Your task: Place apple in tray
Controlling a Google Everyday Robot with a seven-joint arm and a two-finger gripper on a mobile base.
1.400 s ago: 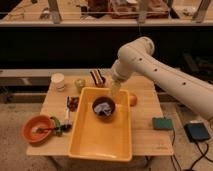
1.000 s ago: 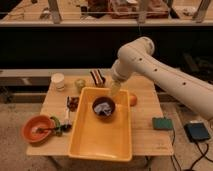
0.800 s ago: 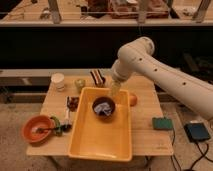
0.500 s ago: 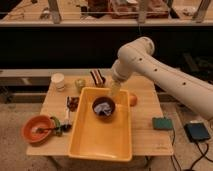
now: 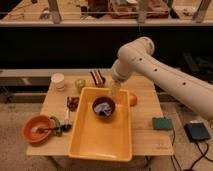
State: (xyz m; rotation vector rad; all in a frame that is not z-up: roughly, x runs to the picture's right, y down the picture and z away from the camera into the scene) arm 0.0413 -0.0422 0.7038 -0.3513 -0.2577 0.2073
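We saw the arm point(image 5: 150, 67) come in from 3 o'clock and bend down over the desk point(image 5: 146, 139). Its pincer point(image 5: 116, 90) hung at the far rim of the tray point(image 5: 101, 141), at about 1 o'clock from the middle of the tray. We could not tell whether the pincer was apart or together, and we saw nothing clearly held in it.

The apple point(image 5: 132, 99) lay on the desk outside the tray, just beside its far right corner, at about 4 o'clock from the pincer and near to it.

Inside the tray, in its far half, stood a small dark bowl point(image 5: 104, 107) with something pale in it. At 9 o'clock from the tray stood an orange-red bowl point(image 5: 37, 129). A white cup point(image 5: 58, 81) and a pale green round object point(image 5: 80, 84) stood at about 11 o'clock. A green pad point(image 5: 161, 123) lay at 3 o'clock.
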